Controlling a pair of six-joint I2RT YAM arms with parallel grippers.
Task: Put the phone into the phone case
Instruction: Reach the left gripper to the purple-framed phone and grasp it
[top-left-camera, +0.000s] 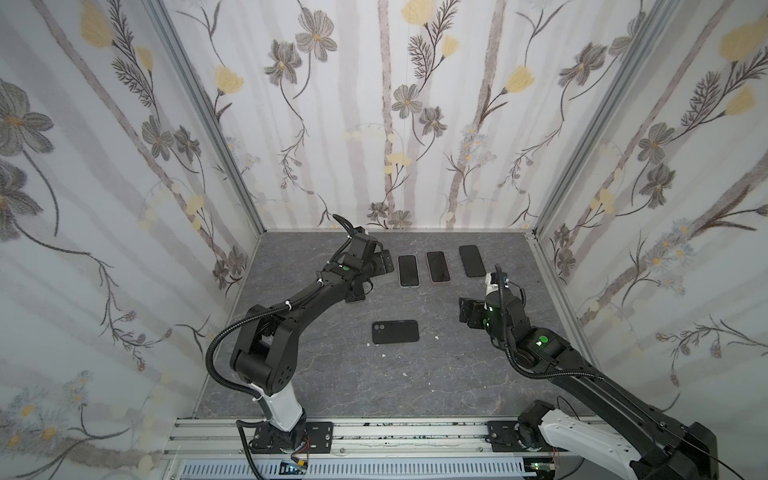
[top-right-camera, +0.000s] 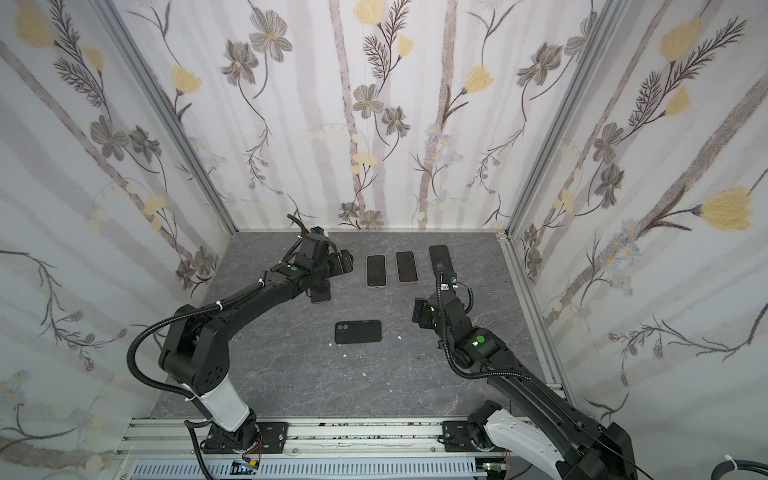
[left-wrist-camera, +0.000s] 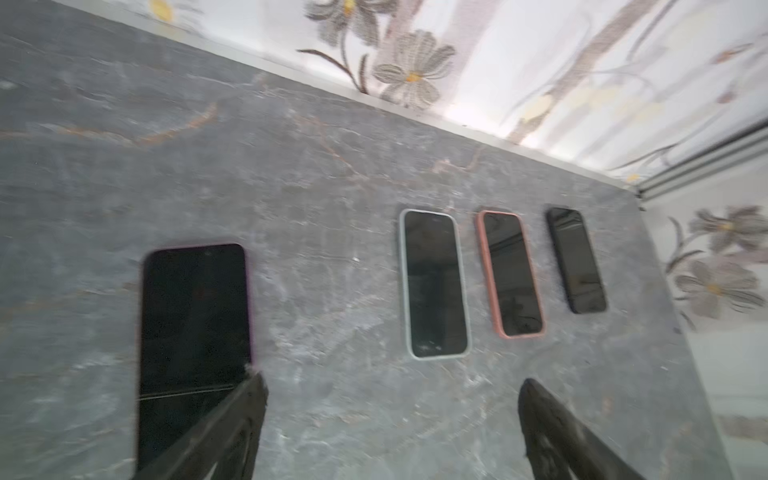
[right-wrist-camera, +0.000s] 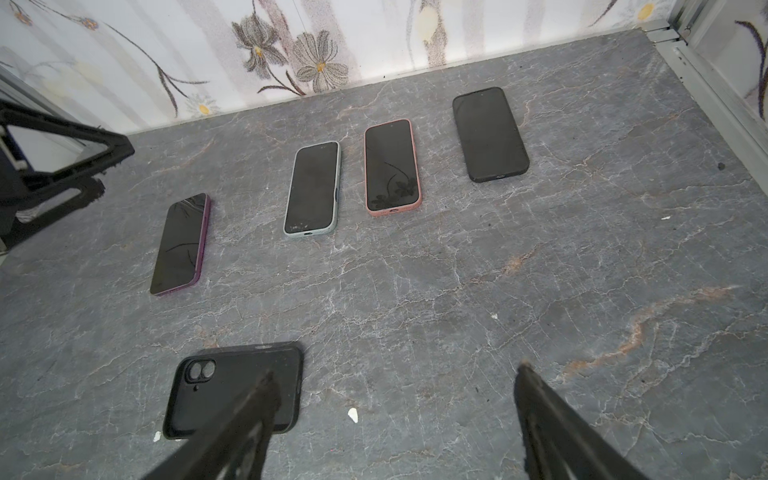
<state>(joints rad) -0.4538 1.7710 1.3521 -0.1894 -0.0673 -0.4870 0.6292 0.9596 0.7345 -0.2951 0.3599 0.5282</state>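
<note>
Left end effector (left-wrist-camera: 392, 380) hovering open near phone (left-wrist-camera: 193, 316), right end effector (right-wrist-camera: 395, 370) hanging open by case (top-left-camera: 395, 332); pickup step likely starting; next calling for pinching phone's edges off desk (top-left-camera: 415, 374)

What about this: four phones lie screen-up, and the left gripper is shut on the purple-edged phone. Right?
No. The left gripper is open and empty; the purple-edged phone lies on the table, as the left wrist view shows. The rest holds.
</note>
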